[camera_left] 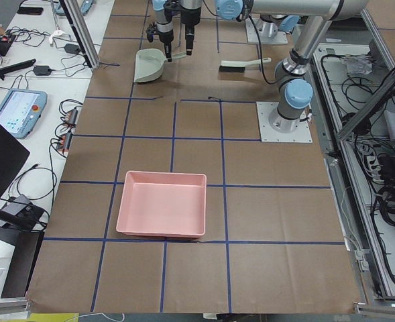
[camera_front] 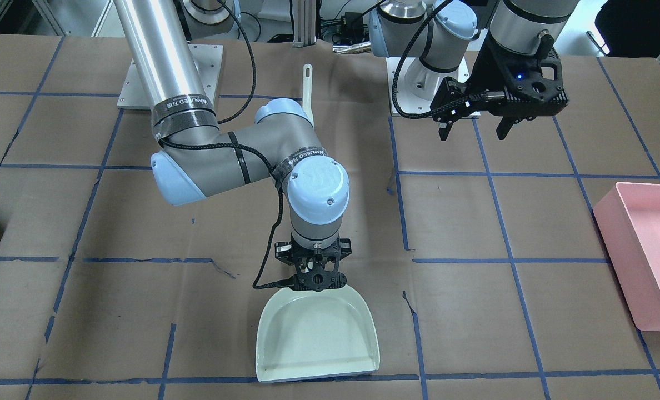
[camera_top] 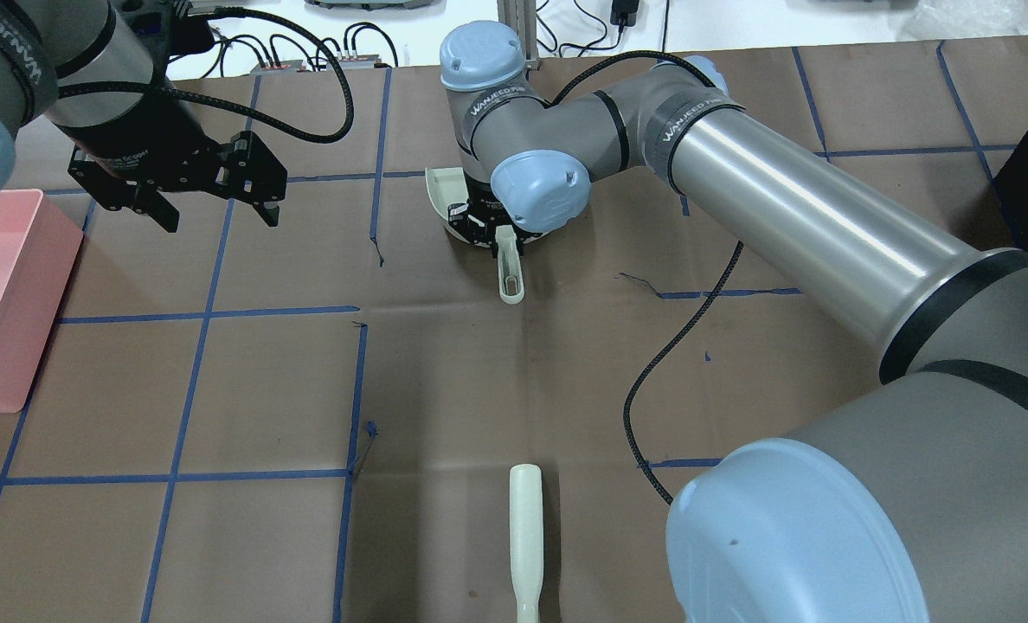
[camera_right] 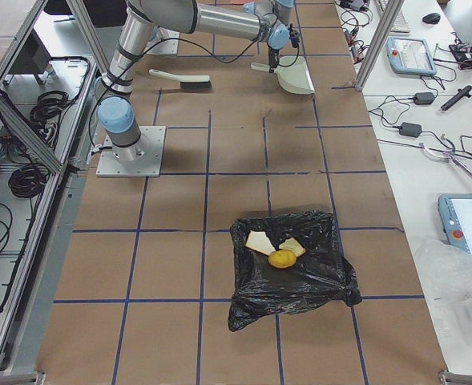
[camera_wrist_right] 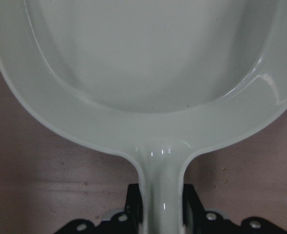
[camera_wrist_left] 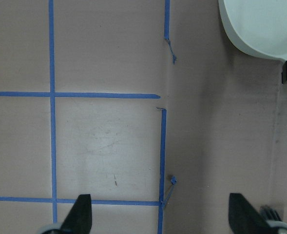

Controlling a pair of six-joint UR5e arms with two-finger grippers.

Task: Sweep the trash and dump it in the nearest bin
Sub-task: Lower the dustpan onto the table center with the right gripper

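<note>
Since the potato (camera_right: 281,259) and both bread pieces (camera_right: 260,242) already lie in the black bin (camera_right: 316,281) near the worktop's right end, the dustpan (camera_front: 316,333) is probably being put down now. It should be laid flat by the worktop's far edge, away from the robot, and then let go gently. The right pincer (camera_front: 314,278) is squeezed tight on the dustpan by its handle. The left pincer (camera_front: 473,133) is spread wide above the worktop, nearer the pink bin (camera_left: 161,231). Nothing is held or touched by it.
</note>
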